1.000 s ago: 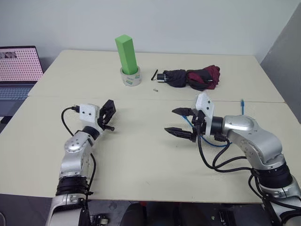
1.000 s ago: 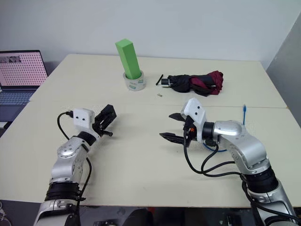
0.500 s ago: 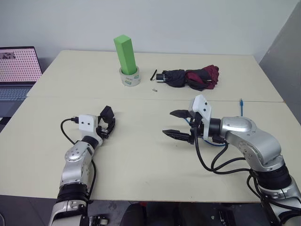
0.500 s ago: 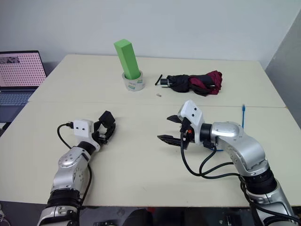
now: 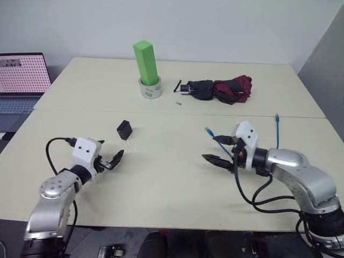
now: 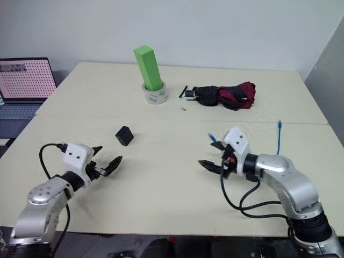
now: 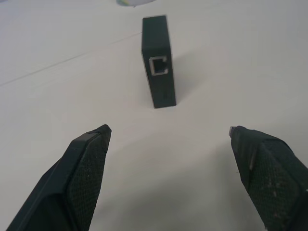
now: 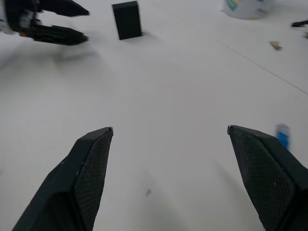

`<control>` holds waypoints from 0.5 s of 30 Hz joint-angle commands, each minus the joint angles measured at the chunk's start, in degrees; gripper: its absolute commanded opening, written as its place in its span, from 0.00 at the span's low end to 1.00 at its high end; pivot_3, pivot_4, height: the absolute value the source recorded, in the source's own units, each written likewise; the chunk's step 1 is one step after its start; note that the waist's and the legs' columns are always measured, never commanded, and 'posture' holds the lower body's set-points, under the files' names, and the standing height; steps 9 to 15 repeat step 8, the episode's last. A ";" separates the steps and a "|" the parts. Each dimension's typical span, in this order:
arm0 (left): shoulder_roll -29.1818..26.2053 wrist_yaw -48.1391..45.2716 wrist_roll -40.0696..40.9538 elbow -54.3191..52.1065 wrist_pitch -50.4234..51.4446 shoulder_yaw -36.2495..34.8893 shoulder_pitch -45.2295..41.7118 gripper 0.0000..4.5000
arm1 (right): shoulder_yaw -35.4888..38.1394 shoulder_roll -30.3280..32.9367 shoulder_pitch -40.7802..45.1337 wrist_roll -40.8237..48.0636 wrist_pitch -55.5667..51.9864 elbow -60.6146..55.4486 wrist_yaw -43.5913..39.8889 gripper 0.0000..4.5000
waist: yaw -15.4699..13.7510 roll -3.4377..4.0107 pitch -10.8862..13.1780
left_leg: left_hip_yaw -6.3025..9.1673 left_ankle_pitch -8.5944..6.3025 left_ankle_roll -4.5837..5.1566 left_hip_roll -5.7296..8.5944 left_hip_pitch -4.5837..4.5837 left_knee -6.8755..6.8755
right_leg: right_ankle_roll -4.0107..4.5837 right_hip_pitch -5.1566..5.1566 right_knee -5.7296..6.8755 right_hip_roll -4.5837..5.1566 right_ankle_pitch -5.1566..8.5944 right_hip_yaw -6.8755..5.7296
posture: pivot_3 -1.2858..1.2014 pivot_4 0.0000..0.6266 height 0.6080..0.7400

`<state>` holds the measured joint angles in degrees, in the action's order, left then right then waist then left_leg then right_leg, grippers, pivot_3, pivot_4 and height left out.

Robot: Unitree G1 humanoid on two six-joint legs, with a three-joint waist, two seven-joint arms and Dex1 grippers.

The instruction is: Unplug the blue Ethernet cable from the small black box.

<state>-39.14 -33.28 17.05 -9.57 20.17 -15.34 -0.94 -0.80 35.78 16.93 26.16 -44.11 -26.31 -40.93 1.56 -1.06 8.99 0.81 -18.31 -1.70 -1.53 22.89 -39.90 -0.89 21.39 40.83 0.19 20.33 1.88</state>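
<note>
The small black box (image 5: pixel 124 129) stands on edge on the table, its port (image 7: pixel 159 66) empty and facing my left gripper. My left gripper (image 5: pixel 107 159) is open, a short way nearer than the box and apart from it. The blue Ethernet cable (image 5: pixel 232 154) lies at the right, partly hidden behind my right arm. One plug (image 5: pixel 208 130) lies free on the table just beyond my right gripper, and the other end (image 5: pixel 277 116) rests farther right. My right gripper (image 5: pixel 216 149) is open and holds nothing.
A green block (image 5: pixel 145 62) stands in a roll of tape (image 5: pixel 150 89) at the back. A black-and-maroon folded umbrella (image 5: pixel 220 89) lies to its right, with a small metal piece (image 5: pixel 177 101) near it. A laptop (image 5: pixel 20 80) sits beyond the table's left edge.
My left gripper was shut on the black box and has opened. It has drawn back toward me, leaving the box standing on the table. My right gripper moved right, uncovering the cable's plug.
</note>
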 commanded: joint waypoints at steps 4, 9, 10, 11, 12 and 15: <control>-6.21 -7.15 7.03 -6.02 6.47 -4.63 -1.13 0.93 | 7.36 4.07 -1.99 1.85 1.75 -0.14 -2.07 0.90 | 0.06 0.03 0.02 | 0.00 0.00 0.00 -0.02 0.00 0.05 | 0.00 0.02 -0.01 -0.02 0.00 -0.01 | 0.52 0.24 1.00; -7.38 -8.96 8.88 -7.05 7.88 -5.33 -1.32 0.93 | 8.02 4.79 -1.87 1.76 2.46 0.74 -2.32 0.90 | 0.06 0.04 0.02 | -0.01 0.00 0.01 -0.01 -0.01 0.04 | 0.00 0.01 -0.01 -0.03 0.00 0.00 | 0.52 0.24 1.00; -7.38 -8.96 8.88 -7.05 7.88 -5.33 -1.32 0.93 | 8.02 4.79 -1.87 1.76 2.46 0.74 -2.32 0.90 | 0.06 0.04 0.02 | -0.01 0.00 0.01 -0.01 -0.01 0.04 | 0.00 0.01 -0.01 -0.03 0.00 0.00 | 0.52 0.24 1.00; -7.38 -8.96 8.88 -7.05 7.88 -5.33 -1.32 0.93 | 8.02 4.79 -1.87 1.76 2.46 0.74 -2.32 0.90 | 0.06 0.04 0.02 | -0.01 0.00 0.01 -0.01 -0.01 0.04 | 0.00 0.01 -0.01 -0.03 0.00 0.00 | 0.52 0.24 1.00; -7.38 -8.96 8.88 -7.05 7.88 -5.33 -1.32 0.93 | 8.02 4.79 -1.87 1.76 2.46 0.74 -2.32 0.90 | 0.06 0.04 0.02 | -0.01 0.00 0.01 -0.01 -0.01 0.04 | 0.00 0.01 -0.01 -0.03 0.00 0.00 | 0.52 0.24 1.00; -7.38 -8.96 8.88 -7.05 7.88 -5.33 -1.32 0.93 | 8.02 4.79 -1.87 1.76 2.46 0.74 -2.32 0.90 | 0.06 0.04 0.02 | -0.01 0.00 0.01 -0.01 -0.01 0.04 | 0.00 0.01 -0.01 -0.03 0.00 0.00 | 0.52 0.24 1.00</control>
